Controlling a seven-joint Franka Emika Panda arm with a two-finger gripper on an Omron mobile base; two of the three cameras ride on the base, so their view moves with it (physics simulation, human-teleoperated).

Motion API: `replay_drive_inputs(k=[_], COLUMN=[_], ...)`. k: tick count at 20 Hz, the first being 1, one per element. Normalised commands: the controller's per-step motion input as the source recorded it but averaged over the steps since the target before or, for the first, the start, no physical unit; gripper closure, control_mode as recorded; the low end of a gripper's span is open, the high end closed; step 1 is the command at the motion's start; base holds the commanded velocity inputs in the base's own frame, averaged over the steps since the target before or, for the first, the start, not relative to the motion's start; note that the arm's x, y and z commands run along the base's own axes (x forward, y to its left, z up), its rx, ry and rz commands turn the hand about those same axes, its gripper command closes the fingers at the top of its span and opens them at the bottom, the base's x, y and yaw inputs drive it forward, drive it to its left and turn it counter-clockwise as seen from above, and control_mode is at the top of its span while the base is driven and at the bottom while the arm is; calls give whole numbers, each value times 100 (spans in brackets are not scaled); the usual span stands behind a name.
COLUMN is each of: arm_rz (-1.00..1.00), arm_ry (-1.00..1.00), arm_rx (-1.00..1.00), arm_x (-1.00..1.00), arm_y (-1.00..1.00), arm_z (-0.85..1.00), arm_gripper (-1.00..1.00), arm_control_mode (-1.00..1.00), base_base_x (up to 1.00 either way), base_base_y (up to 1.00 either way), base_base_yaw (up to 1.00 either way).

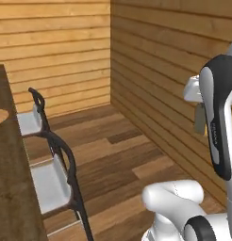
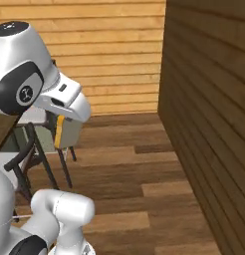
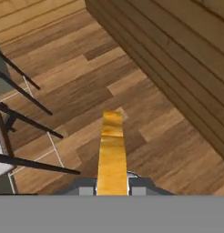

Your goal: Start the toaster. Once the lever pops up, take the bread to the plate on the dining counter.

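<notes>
The claw [image 3: 112,187] is clamped on the bread [image 3: 111,152] edge-on above the floor [image 3: 145,113]; arm lettering too blurred to read

My hand [image 3: 112,184] held the bread [image 3: 111,152] upright on its edge above the floor. The plate [image 1: 1,116] lay on the dark wooden surface [image 1: 12,188].

The claw [image 3: 112,187] hangs high over the wood floor [image 3: 86,91] with the bread [image 3: 112,152] pinched between its fingers, standing on edge and sticking out ahead of it. The plank wall [image 3: 177,59] runs along the claw's right side. Two stools [image 1: 49,181] stand to its left, one behind the other. Past them, farther left, is the dining counter [image 1: 9,188]. The plate [image 1: 0,116] sits on the counter, near its far end, well apart from the claw.
</notes>
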Motion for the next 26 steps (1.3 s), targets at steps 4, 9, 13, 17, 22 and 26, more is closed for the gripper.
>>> replay_drive_inputs(k=[4, 9, 13, 17, 22, 26], arm_rz=[0, 0, 0, 0, 0, 0], arm_ry=[0, 0, 0, 0, 0, 0], arm_rx=[0, 0, 0, 0, 0, 0], arm_x=[0, 0, 0, 0, 0, 0], arm_y=[0, 0, 0, 0, 0, 0], arm_z=[0, 0, 0, 0, 0, 0], arm_gripper=[100, 100, 100, 100, 100, 100], arm_control_mode=[100, 100, 100, 100, 100, 100], base_base_x=[90, 75, 46, 28, 10, 4], base_base_y=[-18, -31, -55, -87, -100, -97], base_base_yaw=[73, 71, 65, 51, 41, 46])
